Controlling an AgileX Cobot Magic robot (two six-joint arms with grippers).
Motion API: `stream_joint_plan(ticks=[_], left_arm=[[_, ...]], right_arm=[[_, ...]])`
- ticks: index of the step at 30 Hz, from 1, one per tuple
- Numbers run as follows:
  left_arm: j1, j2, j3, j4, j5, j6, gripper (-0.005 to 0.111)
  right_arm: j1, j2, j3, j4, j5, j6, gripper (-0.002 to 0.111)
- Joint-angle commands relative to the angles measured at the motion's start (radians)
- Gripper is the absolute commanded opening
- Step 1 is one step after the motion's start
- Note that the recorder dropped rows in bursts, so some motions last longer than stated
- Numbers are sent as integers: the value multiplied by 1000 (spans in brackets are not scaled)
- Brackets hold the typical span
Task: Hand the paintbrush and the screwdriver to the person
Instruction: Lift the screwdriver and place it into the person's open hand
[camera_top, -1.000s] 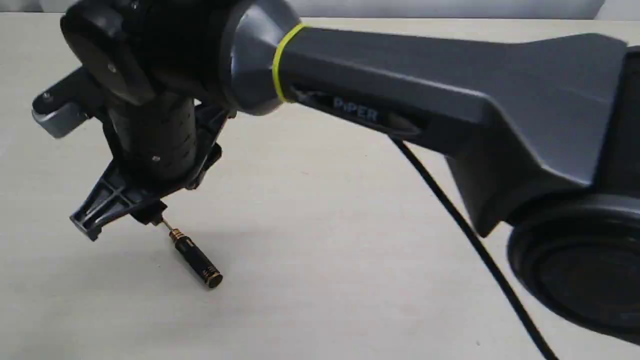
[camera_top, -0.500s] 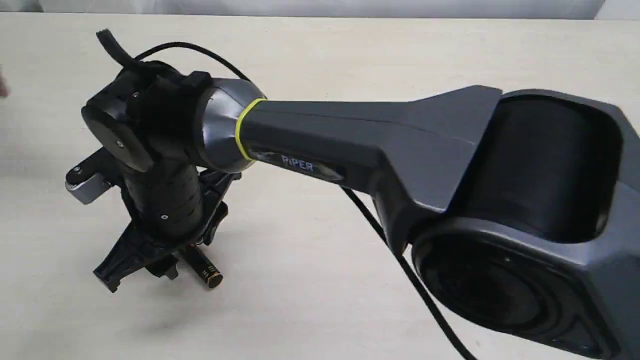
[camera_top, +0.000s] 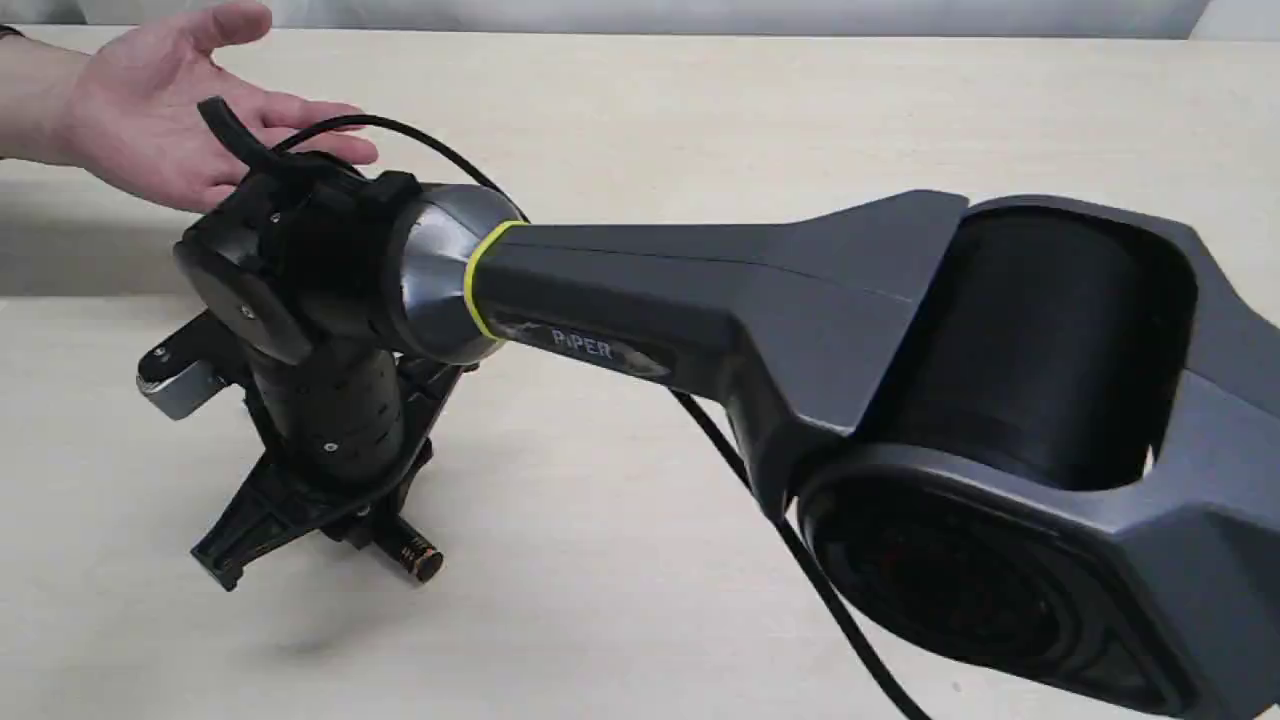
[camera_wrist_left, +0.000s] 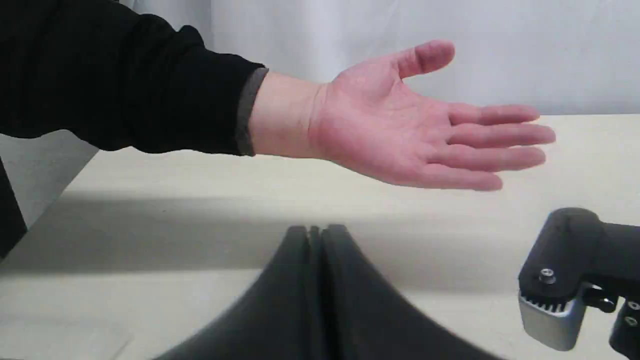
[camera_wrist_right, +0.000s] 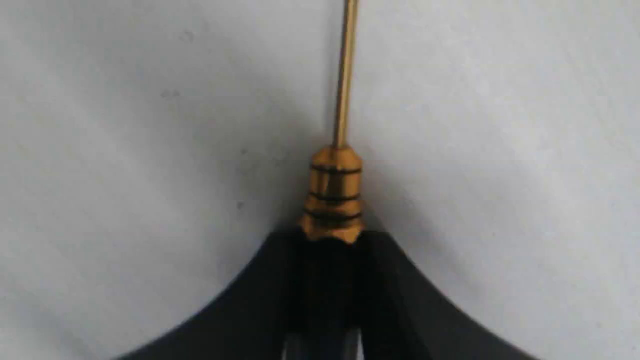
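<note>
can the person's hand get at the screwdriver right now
Probably not easily. The screwdriver lies on the table under the right gripper, which looks closed around its handle, and that arm stands between it and the open hand.

Right tool (camera_wrist_right: 330, 241) was clamped on the screwdriver (camera_wrist_right: 334, 195), jaws pressed in from both sides just behind the gold collar (camera_wrist_right: 334, 175). Collar had three dark grooves and a flared base sitting right at the fingertips (camera_wrist_right: 280, 250). Thin gold shaft (camera_wrist_right: 345, 75) ran straight out from the collar, in line with the tool, and left the frame; tip not visible. Handle lost in the dark between the jaws. Pale desk (camera_wrist_right: 125, 125) behind it, a few small specks, soft shadow around the collar. Focus was soft.
</note>
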Motion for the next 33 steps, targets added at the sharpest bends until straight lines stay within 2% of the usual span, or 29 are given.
stream_joint_plan(ticks=[1,10,19,26,33], left_arm=[[-8,-2,2,0,-7,-2,0],[-8,-2,2,-3,-4,-2,0],[-8,-2,2,-3,-4,-2,0],[-8,-2,2,-3,-4,-2,0],[-8,-2,2,-3,-4,-2,0]], right_arm=[[0,16,3,-22,22,-2,4],[0,-60,3,-19,48,-47,4],[0,-254,3,-19,32,-80,4],[0,-309,3,-47,-170,-84,4],[-7,-248,3,-54,-429,-98,4]])
